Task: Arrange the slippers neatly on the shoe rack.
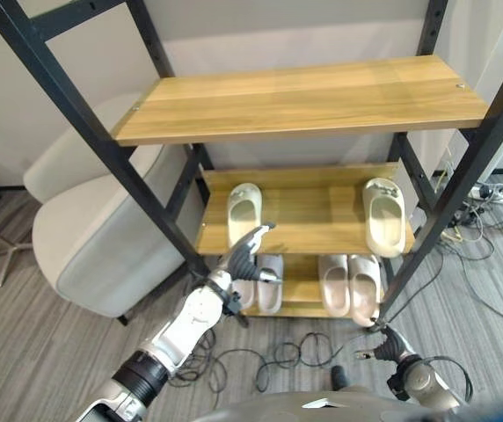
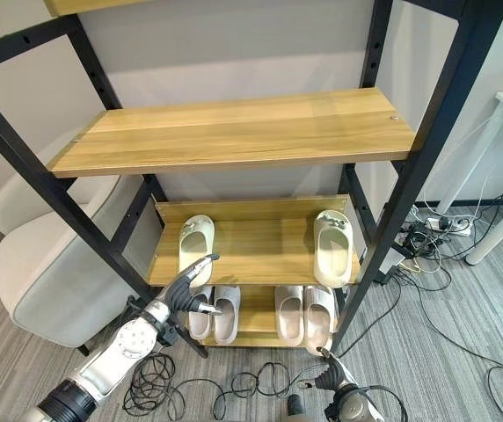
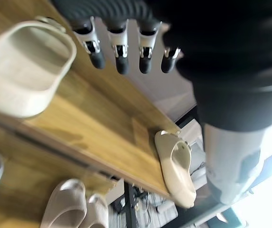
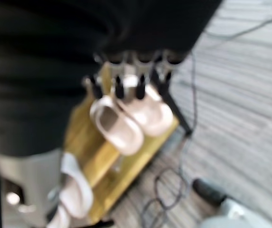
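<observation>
Two cream slippers lie far apart on the rack's middle shelf [image 1: 313, 220]: one at the left [image 1: 244, 211], one at the right [image 1: 383, 215]. Below, a grey pair [image 1: 269, 283] and a pinkish pair [image 1: 350, 283] stand side by side on the bottom shelf. My left hand [image 1: 247, 255] hovers at the middle shelf's front edge, just in front of the left cream slipper [image 3: 24, 66], fingers [image 3: 121, 57] relaxed and holding nothing. My right hand [image 1: 390, 347] hangs low over the floor by the rack's right front post, open, with the pinkish pair [image 4: 126, 121] past its fingers.
The wide top shelf [image 1: 304, 97] overhangs the middle one. Black slanted rack posts [image 1: 146, 189] frame both sides. A pale padded chair [image 1: 93, 229] stands left of the rack. Loose cables [image 1: 295, 356] lie on the floor in front, and a power strip [image 1: 489, 193] at the right.
</observation>
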{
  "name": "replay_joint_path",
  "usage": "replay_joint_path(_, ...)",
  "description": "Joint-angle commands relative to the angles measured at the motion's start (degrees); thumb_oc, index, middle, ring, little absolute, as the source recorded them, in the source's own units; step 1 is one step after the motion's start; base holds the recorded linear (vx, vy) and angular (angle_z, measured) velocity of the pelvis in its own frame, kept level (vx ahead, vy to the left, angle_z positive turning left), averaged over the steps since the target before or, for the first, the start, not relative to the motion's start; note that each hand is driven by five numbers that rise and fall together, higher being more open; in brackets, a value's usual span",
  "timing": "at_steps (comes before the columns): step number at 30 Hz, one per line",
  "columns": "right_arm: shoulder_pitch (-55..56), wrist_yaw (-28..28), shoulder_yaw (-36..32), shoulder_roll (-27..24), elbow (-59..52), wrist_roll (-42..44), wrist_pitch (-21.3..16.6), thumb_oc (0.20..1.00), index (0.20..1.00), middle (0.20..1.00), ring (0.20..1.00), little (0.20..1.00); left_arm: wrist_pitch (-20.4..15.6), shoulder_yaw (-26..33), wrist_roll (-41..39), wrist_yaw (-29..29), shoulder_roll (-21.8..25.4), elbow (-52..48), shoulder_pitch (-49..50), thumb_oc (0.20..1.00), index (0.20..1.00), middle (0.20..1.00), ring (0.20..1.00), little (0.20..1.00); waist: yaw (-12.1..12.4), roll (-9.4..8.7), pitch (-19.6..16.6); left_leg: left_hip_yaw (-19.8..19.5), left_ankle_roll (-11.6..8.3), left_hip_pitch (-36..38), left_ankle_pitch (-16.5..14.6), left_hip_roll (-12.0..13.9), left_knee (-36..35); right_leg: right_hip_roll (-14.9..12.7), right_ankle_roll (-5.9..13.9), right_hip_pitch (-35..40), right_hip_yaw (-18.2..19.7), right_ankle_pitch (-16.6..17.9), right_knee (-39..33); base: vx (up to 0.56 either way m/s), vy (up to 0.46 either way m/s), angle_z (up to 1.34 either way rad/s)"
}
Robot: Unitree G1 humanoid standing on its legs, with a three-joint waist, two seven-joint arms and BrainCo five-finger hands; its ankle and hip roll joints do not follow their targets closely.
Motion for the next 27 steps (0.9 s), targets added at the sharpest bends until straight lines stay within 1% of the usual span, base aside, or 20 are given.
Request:
replay_joint_path(1, -3.55, -1.96, 0.45, 0.77, 1.16, 0.49, -1.12, 1.0, 1.0, 1.0, 1.0, 1.0, -1.47, -0.74, 2.91, 3.89, -0.06, 1.89, -5.9, 1.0, 1.0, 1.0, 1.0, 1.0, -0.03, -0.58, 0.51, 1.46, -2.37, -4.57, -1.66, 1.02, 3.39, -3.51, 4.92, 1.36, -0.27, -9.21, 5.73, -0.04, -0.022, -0.01)
replay_joint_path(2, -3.78, -2.18, 0.64, 0.84, 1.21, 0.4, -1.08, 1.0, 1.0, 1.0, 1.0, 1.0, -1.33, -0.88, 3.05, 4.42, -0.44, 2.33, -6.32, 1.0, 1.0, 1.0, 1.0, 1.0, -0.08, -0.55, 0.66, 1.51, -2.38, -4.91, -1.12, 0.95, 3.4, -3.57, 4.87, 1.01, -0.26, -8.63, 5.7, 0.0, 0.0, 0.0)
replay_joint_path(3, -4.25, -2.54, 1.15, 1.0, 1.67, 0.45, -0.97, 1.0, 1.0, 1.0, 1.0, 1.0, -1.0, -1.37, 3.69, 5.82, -1.11, 3.77, -7.58, 1.0, 1.0, 1.0, 1.0, 1.0, -0.13, -0.3, 0.56, 1.54, -2.4, -4.55, -1.59, 0.94, 2.96, -3.54, 4.94, 1.18, -0.35, -9.1, 5.47, 0.0, 0.0, 0.0)
replay_joint_path(9, -6.22, -4.03, 2.47, 0.93, 3.75, 0.24, -0.71, 1.0, 1.0, 1.0, 1.0, 1.0, 0.21, -2.74, 6.2, 10.33, -3.3, 8.99, -11.73, 1.0, 1.0, 1.0, 1.0, 1.0, -0.47, 0.56, 0.93, 1.87, -2.44, -5.14, -1.34, 0.79, 2.67, -3.58, 4.93, 0.05, 0.05, -8.78, 5.35, 0.0, -0.006, -0.04)
replay_joint_path(13, -7.8, -5.03, 3.34, 1.14, 5.95, 0.72, -0.63, 1.0, 1.0, 1.0, 1.0, 1.0, 1.14, -3.72, 7.01, 12.85, -4.81, 13.73, -15.06, 1.0, 1.0, 1.0, 1.0, 1.0, -0.7, 0.94, 1.17, 2.1, -2.52, -5.52, -1.21, 0.76, 2.45, -3.59, 4.96, -0.7, 0.25, -8.59, 5.41, 0.0, -0.003, -0.01)
replay_joint_path(14, -8.51, -5.37, 3.51, 1.3, 7.37, 1.05, -0.61, 1.0, 1.0, 1.0, 1.0, 1.0, 1.59, -4.08, 7.6, 13.95, -5.51, 16.24, -16.63, 1.0, 1.0, 1.0, 1.0, 1.0, -0.88, 1.1, 1.33, 2.21, -2.54, -5.74, -1.11, 0.76, 2.4, -3.59, 4.97, -1.23, 0.35, -8.5, 5.54, 0.0, 0.0, 0.0)
replay_joint_path(19, -9.77, -6.5, 3.68, 1.48, 9.26, 1.49, -0.58, 1.0, 1.0, 1.0, 1.0, 1.0, 2.27, -4.6, 8.4, 16.21, -6.3, 19.0, -19.68, 1.0, 1.0, 1.0, 1.0, 1.0, -0.98, 1.39, 1.63, 2.46, -2.56, -6.39, -0.94, 0.66, 2.31, -3.58, 5.0, -2.32, 0.61, -8.37, 5.79, 0.0, 0.0, 0.0)
replay_joint_path(21, -11.1, -7.47, 3.69, 1.81, 11.03, 2.38, -0.74, 1.0, 1.0, 1.0, 1.0, 1.0, 2.82, -4.97, 9.41, 18.2, -6.73, 21.03, -22.36, 1.0, 1.0, 1.0, 1.0, 1.0, -1.05, 1.55, 1.89, 2.43, -2.62, -7.17, -0.82, 0.67, 2.4, -3.56, 5.01, -3.42, 0.59, -8.21, 6.1, -0.03, -0.005, -0.04)
replay_joint_path(27, -12.62, -8.47, 3.63, 2.1, 13.04, 3.13, -0.96, 1.0, 1.0, 1.0, 1.0, 1.0, 3.26, -4.72, 9.88, 19.71, -6.53, 22.79, -24.29, 1.0, 1.0, 1.0, 1.0, 1.0, -0.67, 1.21, 2.11, 2.57, -2.73, -8.26, -0.56, 0.92, 2.48, -3.41, 4.98, -4.56, 0.43, -7.87, 6.13, 0.0, 0.0, 0.0)
